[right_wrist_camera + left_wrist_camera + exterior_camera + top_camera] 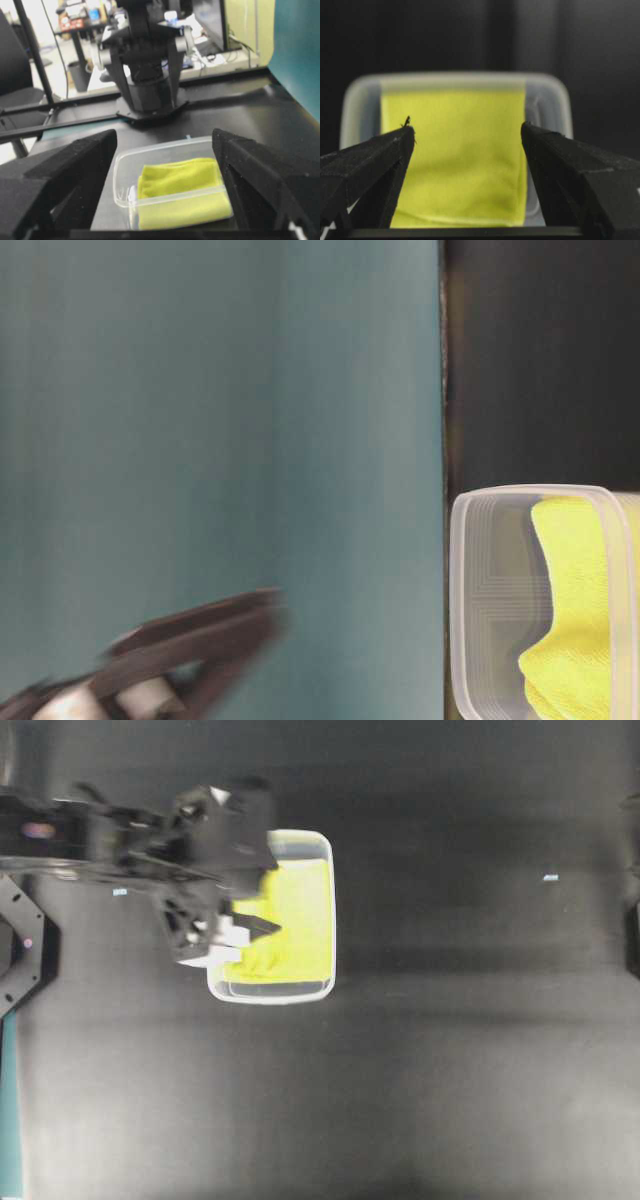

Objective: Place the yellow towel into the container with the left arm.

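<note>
The yellow towel (295,920) lies inside the container (328,910), filling most of its floor, with one edge up against a long wall. The left gripper (467,137) hangs over the container's near rim with its jaws spread wide and nothing between them; in the left wrist view the towel sits below and beyond the fingertips (405,137), apart from them, its fold running along the container's long axis. The right gripper (165,145), equally wide and empty, stays well away from the container, so the left arm (120,840) is far nearer. Judging by this, only a clear withdrawal remains.
</note>
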`<state>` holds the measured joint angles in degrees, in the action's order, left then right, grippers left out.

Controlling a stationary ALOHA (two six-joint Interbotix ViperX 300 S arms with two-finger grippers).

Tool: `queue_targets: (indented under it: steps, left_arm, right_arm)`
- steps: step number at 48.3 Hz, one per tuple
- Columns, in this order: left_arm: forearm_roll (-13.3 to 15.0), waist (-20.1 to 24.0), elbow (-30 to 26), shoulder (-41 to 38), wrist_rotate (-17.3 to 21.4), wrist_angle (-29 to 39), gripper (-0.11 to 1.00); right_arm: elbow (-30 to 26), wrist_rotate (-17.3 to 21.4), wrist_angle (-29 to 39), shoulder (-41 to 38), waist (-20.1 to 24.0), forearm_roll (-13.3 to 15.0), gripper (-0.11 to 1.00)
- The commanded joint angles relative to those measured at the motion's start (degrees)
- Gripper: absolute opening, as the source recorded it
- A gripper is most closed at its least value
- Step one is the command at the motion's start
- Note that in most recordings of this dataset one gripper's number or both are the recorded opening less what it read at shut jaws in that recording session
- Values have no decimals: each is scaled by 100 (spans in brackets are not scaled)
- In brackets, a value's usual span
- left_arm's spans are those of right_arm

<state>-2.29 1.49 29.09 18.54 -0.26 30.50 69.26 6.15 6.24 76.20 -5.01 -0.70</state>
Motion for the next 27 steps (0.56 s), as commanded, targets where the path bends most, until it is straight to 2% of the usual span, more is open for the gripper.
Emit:
queue_targets:
  steps: [1,7,14,27]
  left_arm:
    - [-18,-26,88,624,-18,-272,83]
    - [-18,-70,554,1371,-44,-598,83]
    - [-18,-79,1116,2268,-149,-659,81]
    - [-9,-114,1740,3612,-246,-668,81]
  right_arm:
    - [-35,9,26,35,-9,-18,75]
    - [-18,9,79,62,-9,-18,75]
    - [-18,0,79,62,-9,-18,75]
    - [79,0,62,62,-9,-18,75]
